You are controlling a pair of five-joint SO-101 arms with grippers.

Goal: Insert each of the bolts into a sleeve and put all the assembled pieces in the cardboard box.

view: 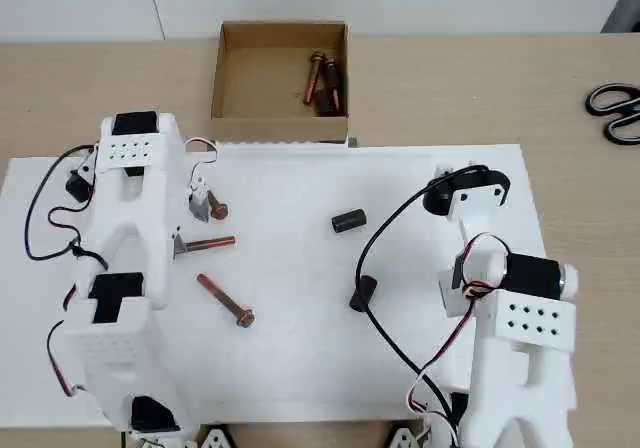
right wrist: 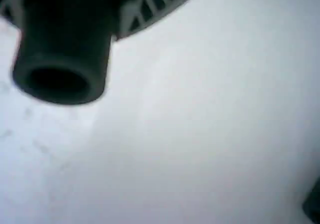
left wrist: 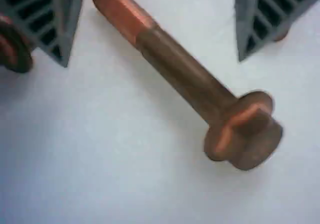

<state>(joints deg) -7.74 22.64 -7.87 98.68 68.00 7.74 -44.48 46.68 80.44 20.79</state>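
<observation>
Three copper bolts lie on the white sheet [view: 300, 368]: one [view: 217, 209] by my left gripper [view: 190, 226], one [view: 210, 242] just beside it, one [view: 225, 300] nearer the front. In the left wrist view a bolt [left wrist: 185, 84] lies flat on the sheet between the open gripper's [left wrist: 152, 59] grey fingers [left wrist: 55, 29], untouched. Another bolt head [left wrist: 12, 44] sits at one finger's outer side. My right gripper [right wrist: 75, 4] is shut on a black sleeve [right wrist: 62, 59] just above the sheet. Two more sleeves [view: 348, 220] [view: 363, 293] lie mid-sheet.
The cardboard box [view: 230, 78] stands at the back, beyond the sheet, with assembled bolts [view: 322, 78] in its right part. Scissors [view: 615, 111] lie at the far right of the table. A black cable [view: 385, 238] from the right arm crosses the sheet.
</observation>
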